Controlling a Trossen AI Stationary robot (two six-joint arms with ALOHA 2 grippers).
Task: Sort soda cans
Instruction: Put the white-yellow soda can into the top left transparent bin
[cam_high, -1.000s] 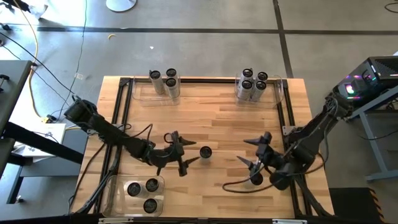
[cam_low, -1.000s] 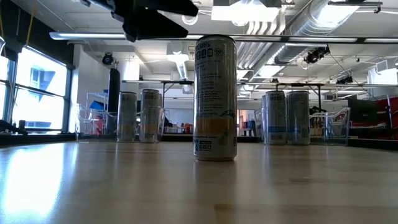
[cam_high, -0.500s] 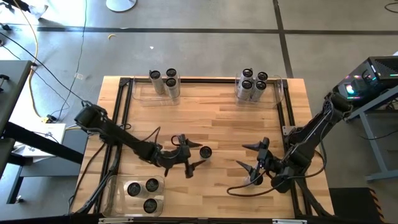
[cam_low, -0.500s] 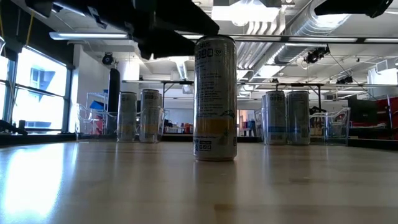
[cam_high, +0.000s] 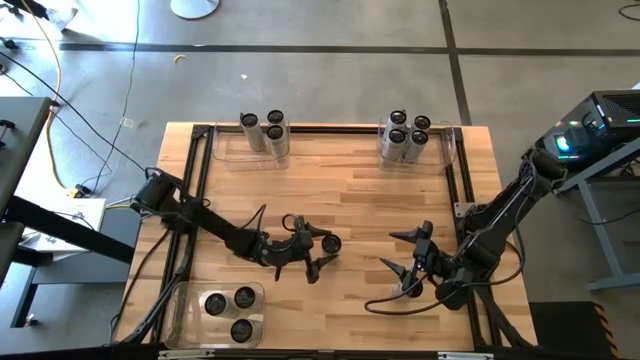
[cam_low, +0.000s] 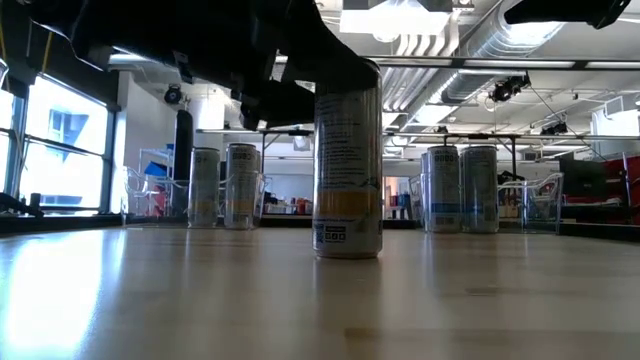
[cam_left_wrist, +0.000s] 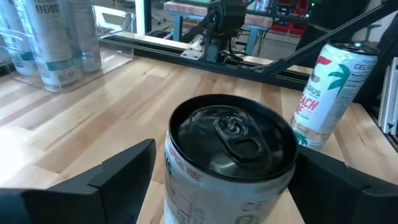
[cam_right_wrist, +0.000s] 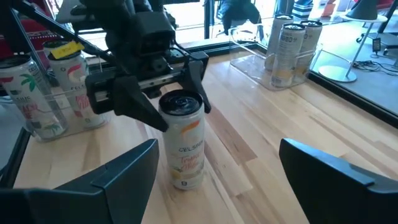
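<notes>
One soda can (cam_high: 331, 243) stands upright on the wooden table near its middle, with silver sides and a dark top (cam_left_wrist: 231, 138). My left gripper (cam_high: 322, 250) is open around the can's upper part, one finger on each side, and I see no clear contact. In the low view the left arm's dark bulk covers the top of this can (cam_low: 347, 160). My right gripper (cam_high: 402, 253) waits open near the table's right near corner. Another can (cam_left_wrist: 328, 87), with a peach-coloured label, stands on the table by it.
A clear bin (cam_high: 228, 152) at the far left holds three cans, and a bin (cam_high: 447, 148) at the far right holds several. A third bin (cam_high: 187, 300) at the near left corner holds three. A black frame (cam_high: 203, 170) borders the table.
My left gripper has moved toward the table's right, up to the lone can, and its open fingers now stand on either side of it. My right gripper shifted a little toward the near edge, then kept still. The can has stayed in place.
</notes>
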